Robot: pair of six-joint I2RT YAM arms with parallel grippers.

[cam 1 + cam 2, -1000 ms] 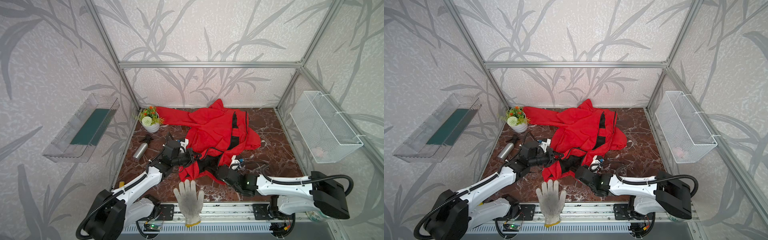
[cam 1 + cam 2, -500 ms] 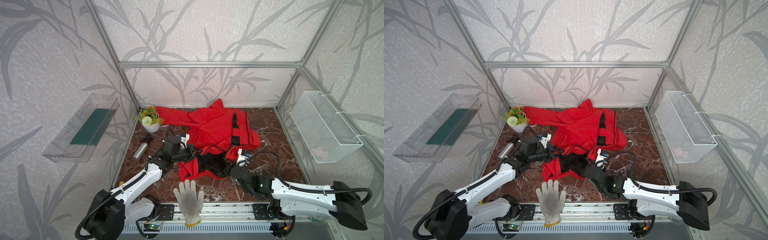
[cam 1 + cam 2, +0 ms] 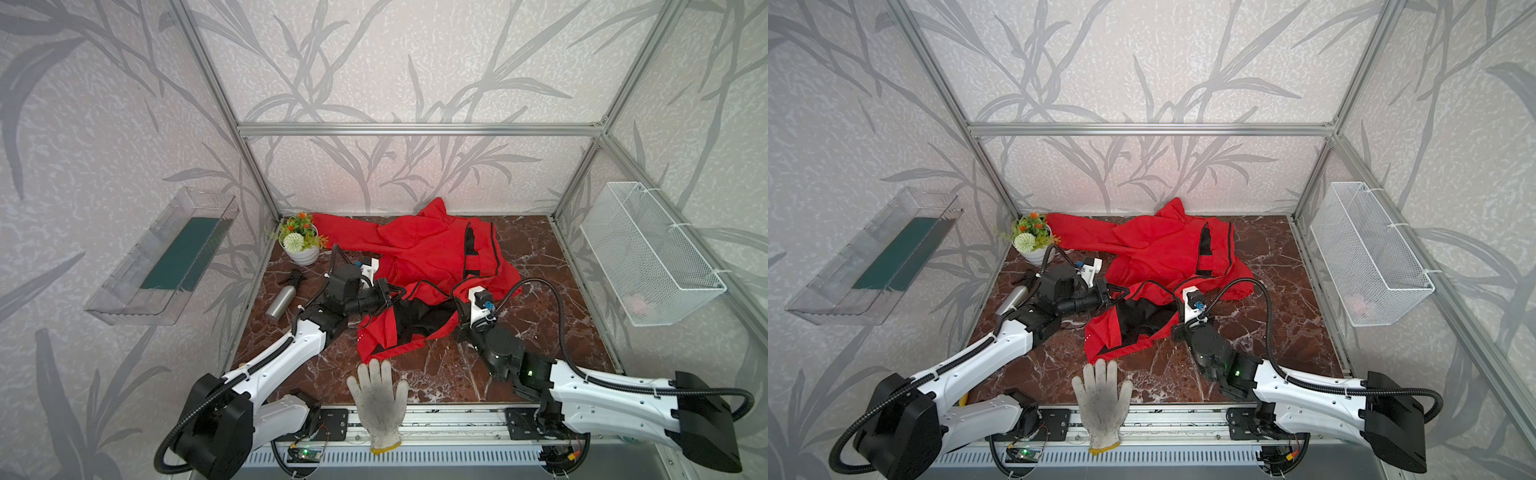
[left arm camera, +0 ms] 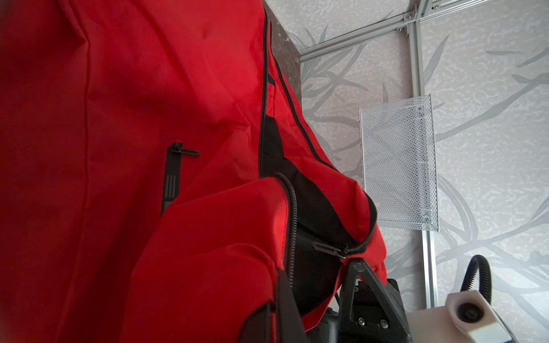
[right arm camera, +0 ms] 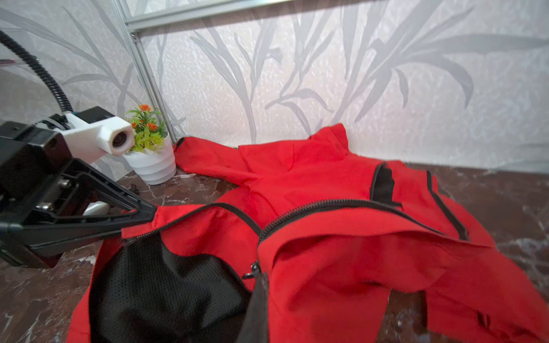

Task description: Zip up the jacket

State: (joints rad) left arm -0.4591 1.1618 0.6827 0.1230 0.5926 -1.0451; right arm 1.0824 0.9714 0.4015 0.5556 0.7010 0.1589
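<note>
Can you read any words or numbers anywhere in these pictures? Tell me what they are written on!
No text can be read anywhere.
jacket: tiny white specks near its front edge, too small to read.
pocket zip: grey stripes only, no letters.
glove, bottle, flower pot, wire basket: no writing shows.

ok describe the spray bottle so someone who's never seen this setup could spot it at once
On the brown marble tabletop, find the white pot of artificial flowers in the back left corner. Just in front of it, near the left edge, lies the spray bottle on its side. It is the only silver metal cylinder there, topped with a black trigger head.
</note>
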